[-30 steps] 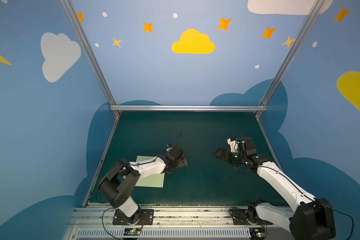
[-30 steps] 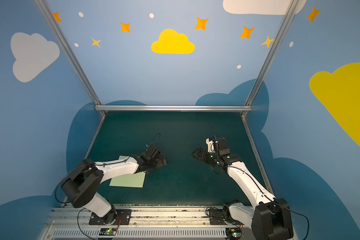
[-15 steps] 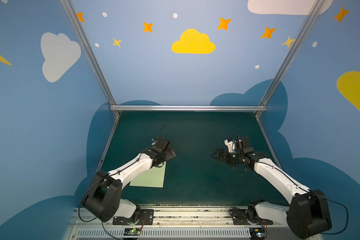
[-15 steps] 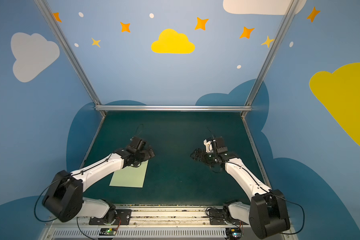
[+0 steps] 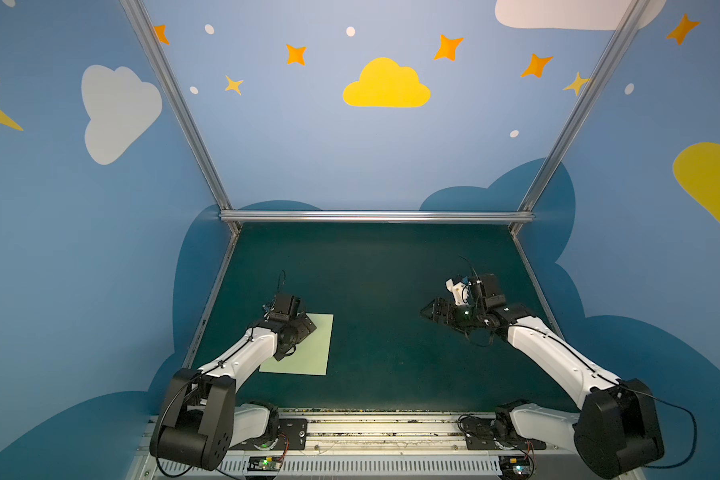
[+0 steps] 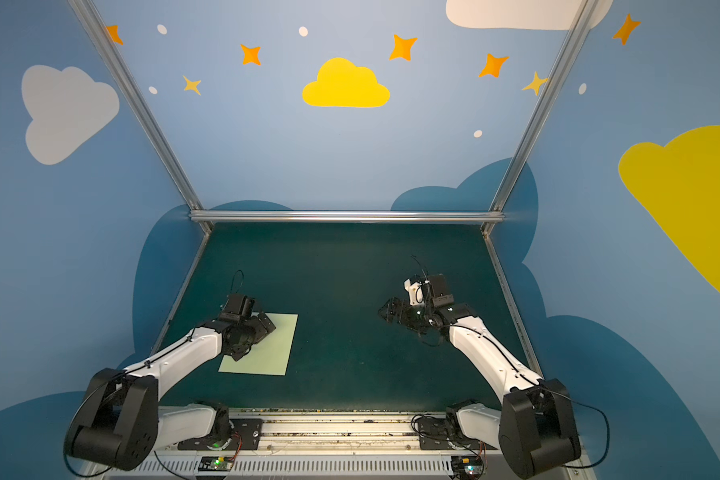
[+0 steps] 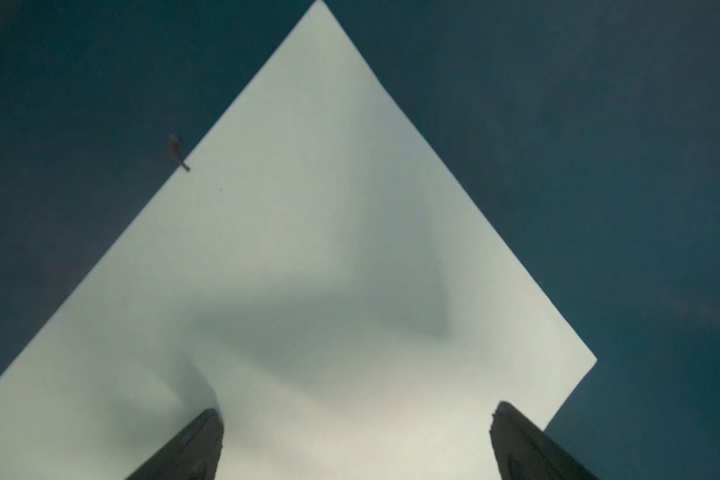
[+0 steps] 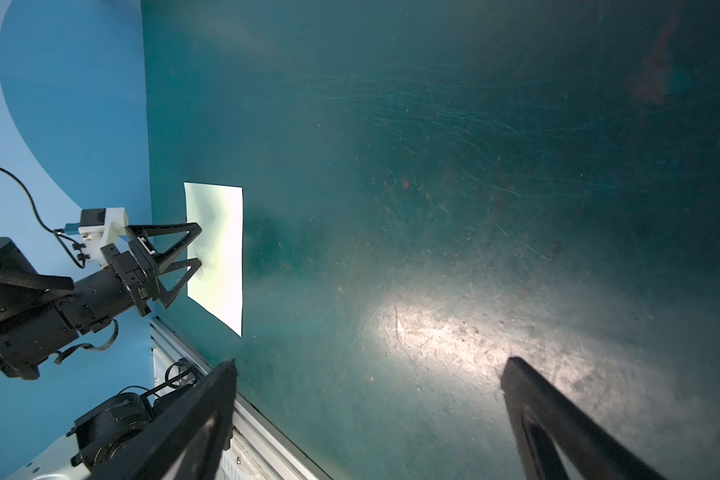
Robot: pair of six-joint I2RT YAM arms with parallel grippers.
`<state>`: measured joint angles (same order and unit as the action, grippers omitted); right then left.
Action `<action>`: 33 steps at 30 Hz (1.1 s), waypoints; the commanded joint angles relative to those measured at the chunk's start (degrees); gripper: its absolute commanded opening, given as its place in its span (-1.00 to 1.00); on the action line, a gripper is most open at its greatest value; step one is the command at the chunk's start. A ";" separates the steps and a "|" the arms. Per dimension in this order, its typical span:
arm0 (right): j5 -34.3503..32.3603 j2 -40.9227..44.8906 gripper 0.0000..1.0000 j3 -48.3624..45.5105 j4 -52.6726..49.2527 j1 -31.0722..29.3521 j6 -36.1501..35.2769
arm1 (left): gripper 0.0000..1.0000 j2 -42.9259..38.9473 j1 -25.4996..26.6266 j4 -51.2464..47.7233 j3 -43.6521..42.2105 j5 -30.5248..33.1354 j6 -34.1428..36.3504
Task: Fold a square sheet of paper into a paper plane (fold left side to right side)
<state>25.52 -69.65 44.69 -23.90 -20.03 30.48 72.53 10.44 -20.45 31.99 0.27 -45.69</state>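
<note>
On the green table (image 5: 371, 270), left gripper (image 5: 307, 328) and right gripper (image 5: 427, 312) gape empty; pressing hard could crumple the paper (image 5: 316, 351).

L tool (image 7: 356, 409), R tool (image 8: 371, 363) (both wide)

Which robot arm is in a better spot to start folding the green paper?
The left. The left gripper, open, hangs right over the paper; the right gripper, also open, is far off above the mat.
</note>
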 commanded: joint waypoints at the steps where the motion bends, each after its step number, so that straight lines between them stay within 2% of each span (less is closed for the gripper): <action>1: 0.56 1.53 0.96 0.86 -1.05 -0.31 -1.29 | 0.99 1.80 1.01 4.90 -3.77 -6.86 -0.54; 5: 1.00 1.45 0.96 0.85 -0.90 -0.27 -1.06 | 0.99 1.23 6.54 7.68 -4.10 -7.08 -3.51; 7: 1.20 1.18 0.96 0.81 -0.79 -0.36 -0.94 | 0.99 -0.04 8.32 4.56 -1.85 -4.27 -3.23; 9: 1.43 1.01 0.96 0.67 -0.87 -0.51 -0.95 | 0.99 -1.96 7.81 -0.71 0.86 0.24 -2.87; 11: 1.68 1.00 0.96 0.57 -0.88 -0.79 -0.99 | 0.99 -4.01 5.00 -6.07 3.22 4.34 -1.52; 15: 1.63 1.44 0.96 -0.20 -0.36 -1.70 -0.56 | 0.99 -5.85 -4.45 -10.00 4.20 5.13 0.08; 20: 1.55 2.40 0.96 -0.89 -0.18 -2.61 -0.05 | 0.99 -3.86 -15.48 -9.37 3.54 0.62 0.15; 23: 1.61 3.11 0.96 -0.86 -0.17 -2.90 0.28 | 0.99 -1.76 -19.86 -6.78 2.02 -2.64 -1.29; 29: 1.69 4.64 0.96 -0.10 -1.36 -3.08 -0.06 | 1.00 0.47 -21.38 -2.31 -0.47 -7.95 -1.03; 33: 1.60 5.13 0.96 0.41 -1.90 -3.08 -0.33 | 0.99 -1.36 -19.40 1.76 -4.04 -13.36 -0.94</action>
<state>26.70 -65.56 44.64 -24.43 -22.76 30.20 70.78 -10.63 -22.31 31.55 -4.34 -46.24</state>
